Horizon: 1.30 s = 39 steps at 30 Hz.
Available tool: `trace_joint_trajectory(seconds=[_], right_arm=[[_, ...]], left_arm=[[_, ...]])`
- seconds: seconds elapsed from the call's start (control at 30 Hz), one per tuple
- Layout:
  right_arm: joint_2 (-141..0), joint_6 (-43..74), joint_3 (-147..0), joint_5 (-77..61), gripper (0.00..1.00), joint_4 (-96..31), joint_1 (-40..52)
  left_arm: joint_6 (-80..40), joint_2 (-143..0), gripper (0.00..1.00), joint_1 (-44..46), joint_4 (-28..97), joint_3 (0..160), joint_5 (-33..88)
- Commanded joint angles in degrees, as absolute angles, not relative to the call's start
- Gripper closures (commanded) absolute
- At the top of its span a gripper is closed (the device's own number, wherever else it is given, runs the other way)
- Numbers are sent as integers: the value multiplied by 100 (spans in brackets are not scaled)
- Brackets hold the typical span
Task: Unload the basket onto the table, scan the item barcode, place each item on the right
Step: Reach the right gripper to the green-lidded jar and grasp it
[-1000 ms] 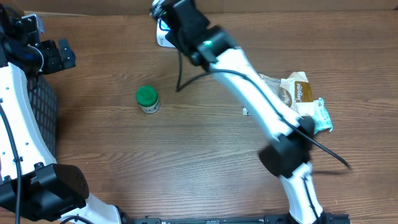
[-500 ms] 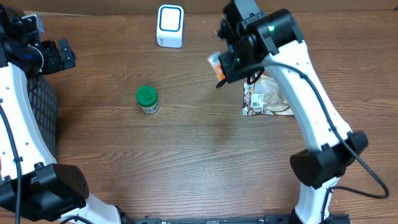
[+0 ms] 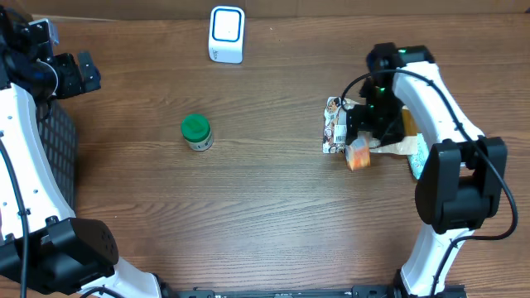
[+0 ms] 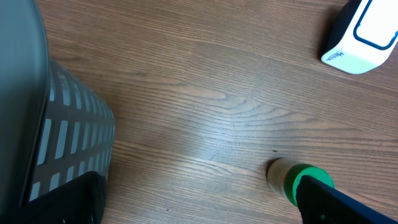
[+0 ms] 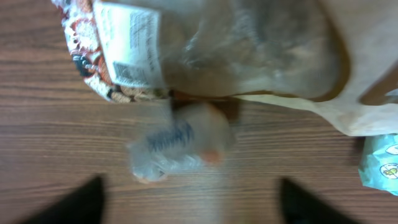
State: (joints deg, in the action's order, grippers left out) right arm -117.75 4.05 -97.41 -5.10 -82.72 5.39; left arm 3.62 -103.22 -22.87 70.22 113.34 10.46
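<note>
The wooden table (image 3: 248, 223) is plain brown board along its near side. Nearest the robot on the right is the small orange packet (image 3: 358, 155), blurred in both views, just in front of a patterned bag (image 3: 338, 131) that bears a white barcode label. Whether the packet touches the wood I cannot tell. The right gripper (image 5: 193, 205) hangs over it with its fingers spread wide on either side — nothing is clamped between them. Beside the patterned bag lie a tan paper bag (image 5: 348, 93) and a teal packet (image 5: 380, 165). Farther left, a green-lidded jar (image 3: 196, 132) stands upright by itself. The left gripper (image 4: 205, 202) hovers at the far left beside a black mesh basket (image 4: 68, 130), jaws wide — empty. At the far edge stands the white scanner (image 3: 227, 35), well apart from the packet.
</note>
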Motion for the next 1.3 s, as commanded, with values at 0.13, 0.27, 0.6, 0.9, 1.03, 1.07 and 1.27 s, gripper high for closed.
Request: trace_joint_trajectory(seconds=[0.13, 0.27, 0.6, 0.9, 1.03, 1.07, 1.27], right_arm=[[-11712, 445, -10066, -2399, 0, -7832, 681], [-11712, 451, -10071, -2574, 0, -7218, 1072], [-11714, 473, -10057, -3815, 0, -4154, 2554], [-12097, 674, -10057, -602, 0, -2628, 4141], [-12379, 242, -10064, 113, 0, -2307, 4504], [-12438, 176, -10064, 196, 0, -2259, 4536], [-12807, -183, -10064, -21, 0, -2021, 4571]], left_arm=[[517, -10353, 0, -2248, 7006, 11360, 1048], [517, -10353, 0, -2248, 7006, 11360, 1050], [517, -10353, 0, -2248, 7006, 11360, 1050], [517, -10353, 1, -2248, 7006, 11360, 1048], [517, -10353, 0, -2248, 7006, 11360, 1048], [517, -10353, 0, -2248, 7006, 11360, 1050], [517, -10353, 1, -2248, 7006, 11360, 1048]])
